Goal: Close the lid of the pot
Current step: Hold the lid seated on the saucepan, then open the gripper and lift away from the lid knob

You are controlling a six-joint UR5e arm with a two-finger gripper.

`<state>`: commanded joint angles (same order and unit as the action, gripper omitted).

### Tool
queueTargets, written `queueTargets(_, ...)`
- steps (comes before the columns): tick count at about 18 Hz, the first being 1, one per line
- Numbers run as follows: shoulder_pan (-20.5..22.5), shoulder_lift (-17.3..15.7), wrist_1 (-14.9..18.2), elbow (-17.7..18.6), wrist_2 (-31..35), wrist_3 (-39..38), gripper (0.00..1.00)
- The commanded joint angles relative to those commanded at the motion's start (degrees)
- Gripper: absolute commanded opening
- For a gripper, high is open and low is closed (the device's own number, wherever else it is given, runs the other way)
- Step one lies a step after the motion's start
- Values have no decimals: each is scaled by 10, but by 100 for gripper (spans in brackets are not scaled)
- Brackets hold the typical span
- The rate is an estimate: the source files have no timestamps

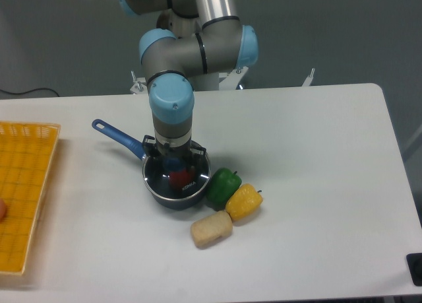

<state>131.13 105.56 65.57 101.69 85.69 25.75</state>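
Observation:
The dark blue pot (177, 196) stands mid-table with its bright-blue handle (119, 136) pointing back left. The clear glass lid (190, 184), with white lettering, lies on the pot's rim. A red object shows through the glass. My gripper (174, 162) points straight down over the lid's blue knob (173, 163). Its black fingers stand apart on either side of the knob, so it looks open. The fingertips are dark against the pot and hard to make out.
A green pepper (223, 187), a yellow pepper (244, 202) and a beige block (211, 229) lie close against the pot's front right. A yellow basket (26, 184) stands at the left edge. A dark object (415, 267) sits at the front right corner.

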Motion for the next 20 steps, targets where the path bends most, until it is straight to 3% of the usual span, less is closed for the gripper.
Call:
queueTargets(7,0,1,0,0,1,0,79)
queueTargets(11,0,0,0,0,2,0,81)
queueTargets(13,0,0,0,0,2,2,87)
queueTargets(15,0,-2,0,0,2,4,100)
queueTargets(20,0,-11,1,-9,2,15,100)
